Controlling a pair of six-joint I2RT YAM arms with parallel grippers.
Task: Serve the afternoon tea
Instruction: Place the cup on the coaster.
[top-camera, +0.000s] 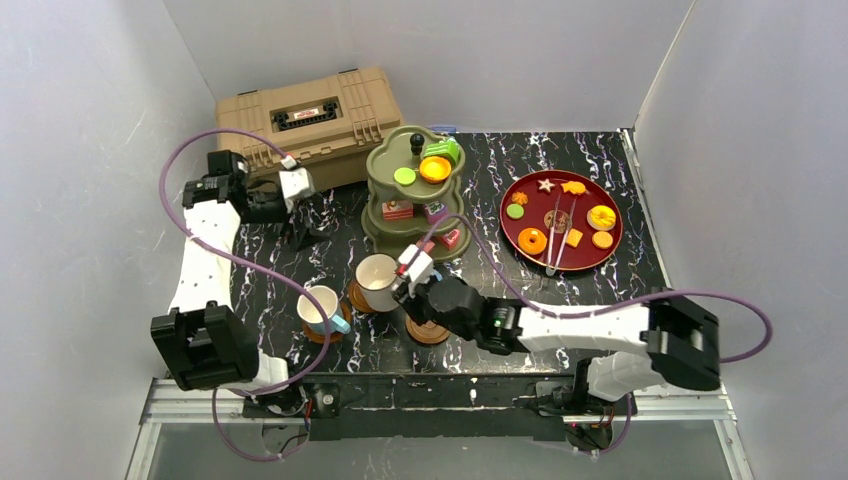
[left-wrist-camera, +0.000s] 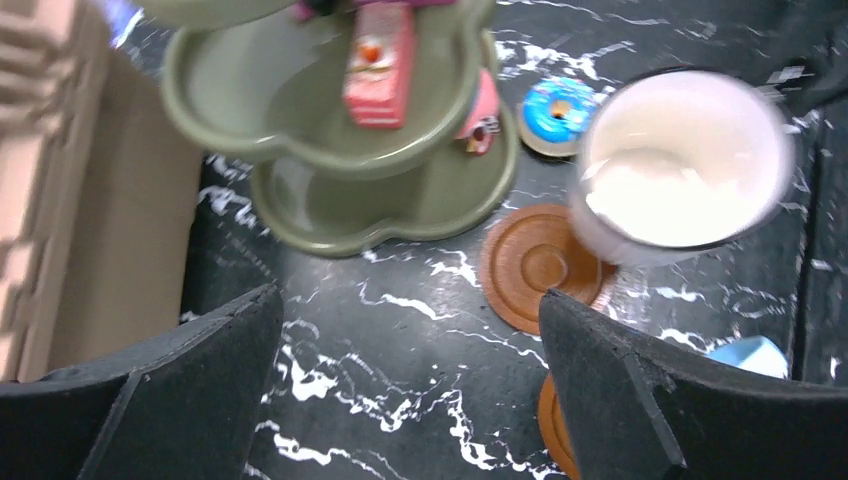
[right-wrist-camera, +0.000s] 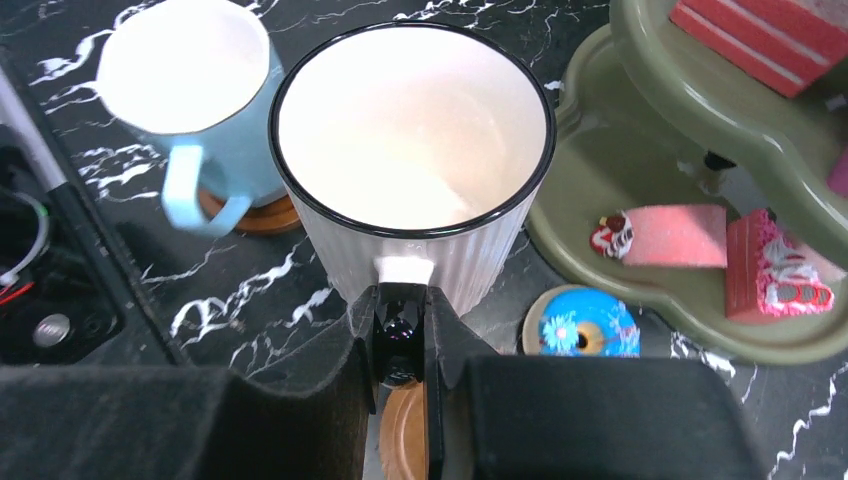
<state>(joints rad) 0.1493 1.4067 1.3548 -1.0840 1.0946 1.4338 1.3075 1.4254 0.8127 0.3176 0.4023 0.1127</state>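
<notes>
My right gripper (right-wrist-camera: 400, 300) is shut on the handle of the white ribbed mug (right-wrist-camera: 410, 150), which sits over one edge of a brown saucer (left-wrist-camera: 535, 265); whether they touch I cannot tell. The light-blue mug (right-wrist-camera: 190, 90) stands on its own saucer (right-wrist-camera: 260, 215) to the left. Another saucer (right-wrist-camera: 405, 430) lies under my right wrist. The olive-green three-tier stand (top-camera: 415, 195) carries small cakes, and a blue donut (right-wrist-camera: 585, 325) lies at its foot. My left gripper (left-wrist-camera: 408, 295) hangs open and empty over bare table left of the stand.
A tan toolbox (top-camera: 310, 120) stands at the back left, close behind my left arm. A dark red plate (top-camera: 612, 250) at the right holds several small cakes and metal tongs (top-camera: 555, 240). White walls close in three sides of the black marbled table (top-camera: 480, 190).
</notes>
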